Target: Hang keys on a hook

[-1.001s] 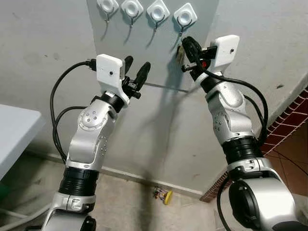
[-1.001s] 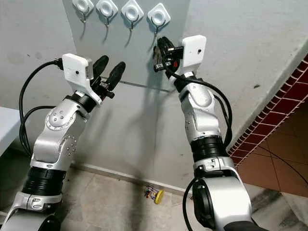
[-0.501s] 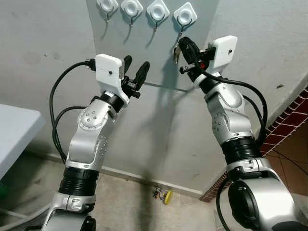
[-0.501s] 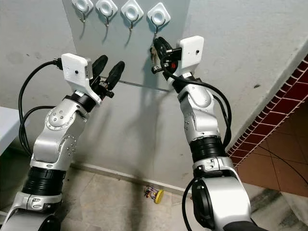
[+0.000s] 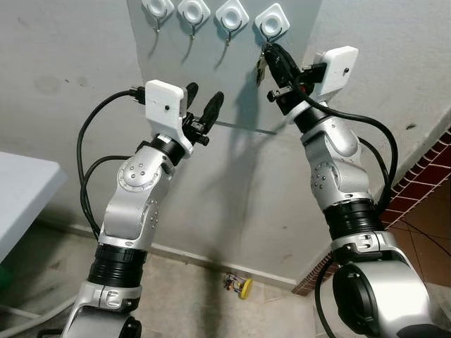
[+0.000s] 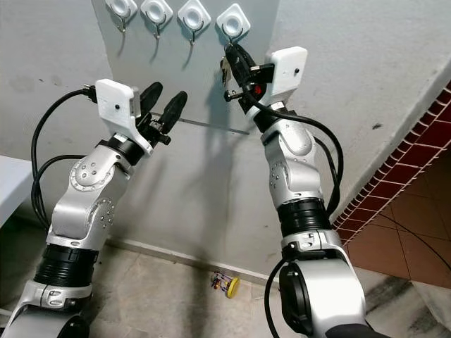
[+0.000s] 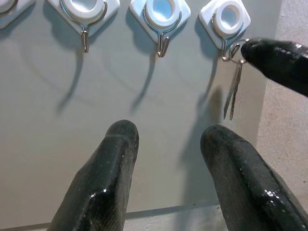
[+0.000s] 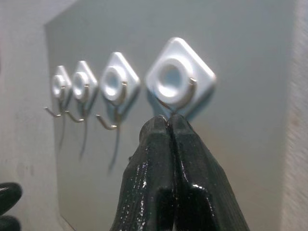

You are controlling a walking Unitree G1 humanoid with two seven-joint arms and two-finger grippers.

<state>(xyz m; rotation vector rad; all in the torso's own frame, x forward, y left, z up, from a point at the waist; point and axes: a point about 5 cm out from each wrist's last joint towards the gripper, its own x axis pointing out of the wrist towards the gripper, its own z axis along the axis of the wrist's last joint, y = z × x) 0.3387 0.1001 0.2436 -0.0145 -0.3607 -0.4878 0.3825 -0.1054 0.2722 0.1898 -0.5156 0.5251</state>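
Four white diamond-shaped hooks sit in a row on a grey wall panel (image 5: pixel 211 77). My right gripper (image 5: pixel 271 55) is raised to the rightmost hook (image 5: pixel 271 21) and is shut on the keys (image 5: pixel 261 68). In the left wrist view the key ring (image 7: pixel 234 48) touches that hook's wire tip (image 7: pixel 224 57), with the keys (image 7: pixel 232 91) dangling below it. In the right wrist view the closed fingers (image 8: pixel 159 144) press just under the same hook (image 8: pixel 179 79). My left gripper (image 5: pixel 205 92) hovers open and empty, lower down and to the left, in front of the panel.
A small colourful object with a yellow disc (image 5: pixel 239 286) lies on the floor by the wall base. A white table edge (image 5: pixel 21 197) is at the left. Red brick tiling (image 5: pixel 430 176) runs along the wall at the right.
My right gripper has risen and moved in, bringing the key ring up against the rightmost hook. The left arm has shifted slightly to the right, still open.
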